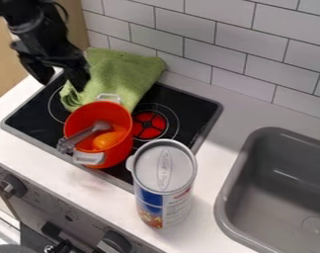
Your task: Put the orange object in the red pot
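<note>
My gripper (61,78) is at the upper left, over the back left of the stove, standing open with its two fingers apart. Below it and to its right, the red pot (122,148) stands on the black cooktop. Inside the pot lies the orange object (107,140), near the bottom, apart from my gripper. A grey utensil (90,132) leans in the pot beside it, its end sticking out over the pot's left rim.
A green towel (126,74) lies behind the pot, close to the gripper. A tall lidded canister (164,185) stands at the front right of the pot. The grey sink (232,178) is at the right; a tiled wall runs behind.
</note>
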`<action>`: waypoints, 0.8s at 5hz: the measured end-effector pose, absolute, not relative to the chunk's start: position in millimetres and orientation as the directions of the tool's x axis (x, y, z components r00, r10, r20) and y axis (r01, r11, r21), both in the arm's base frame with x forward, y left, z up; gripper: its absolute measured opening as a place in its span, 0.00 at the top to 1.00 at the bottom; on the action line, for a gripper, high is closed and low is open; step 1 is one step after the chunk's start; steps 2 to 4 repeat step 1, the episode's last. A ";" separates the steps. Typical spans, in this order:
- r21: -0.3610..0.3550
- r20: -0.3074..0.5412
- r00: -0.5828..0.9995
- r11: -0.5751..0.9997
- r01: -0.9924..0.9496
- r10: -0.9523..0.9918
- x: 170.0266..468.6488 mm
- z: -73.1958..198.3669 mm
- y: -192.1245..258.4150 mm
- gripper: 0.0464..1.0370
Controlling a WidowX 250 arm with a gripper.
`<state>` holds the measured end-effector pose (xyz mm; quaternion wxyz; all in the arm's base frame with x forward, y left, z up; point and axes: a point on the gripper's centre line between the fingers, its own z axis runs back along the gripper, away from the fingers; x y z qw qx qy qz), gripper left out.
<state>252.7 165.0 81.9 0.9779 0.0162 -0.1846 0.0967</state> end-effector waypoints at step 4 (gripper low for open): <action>-0.002 0.400 0.892 0.973 -0.229 0.211 260.0 86.8 180.5 0.04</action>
